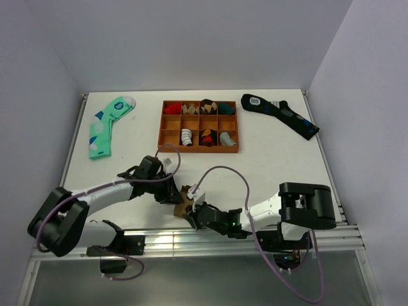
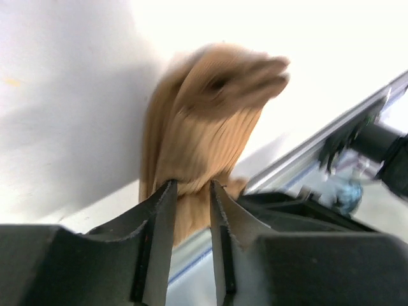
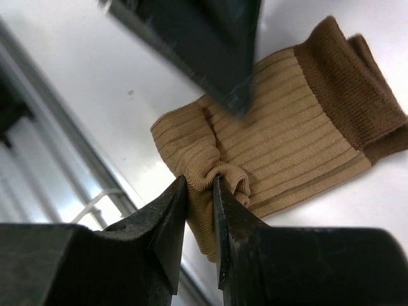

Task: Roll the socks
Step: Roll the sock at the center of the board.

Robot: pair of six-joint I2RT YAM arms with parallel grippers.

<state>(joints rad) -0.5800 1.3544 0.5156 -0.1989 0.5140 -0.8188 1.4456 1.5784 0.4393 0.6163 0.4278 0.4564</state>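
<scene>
Pinching a bunched fold of the socks (image 3: 287,146) is what my right gripper (image 3: 199,182) is doing: its two fingers are standing close together with a knot of tan ribbed knit squeezed between the tips. The rest of that fabric is lying flat on the white table (image 1: 268,166), its darker brown cuff pointing away from my right wrist. One dark finger (image 3: 223,70) of my left arm is over the same fabric.

My left gripper (image 2: 191,185) is over the socks (image 2: 204,108) too; tan knit is showing beyond the narrow gap between its fingers, but the picture is smeared, and I cannot tell whether I am clamping it or not.

From overhead, both grippers, left (image 1: 173,193) and right (image 1: 193,213), are meeting over the socks (image 1: 183,203) near the front edge, just beyond the aluminium rail (image 1: 210,239). Farther back, a wooden tray (image 1: 199,150) of rolled pairs is sitting between a mint-green sock (image 1: 105,124) and a dark navy sock (image 1: 280,113).
</scene>
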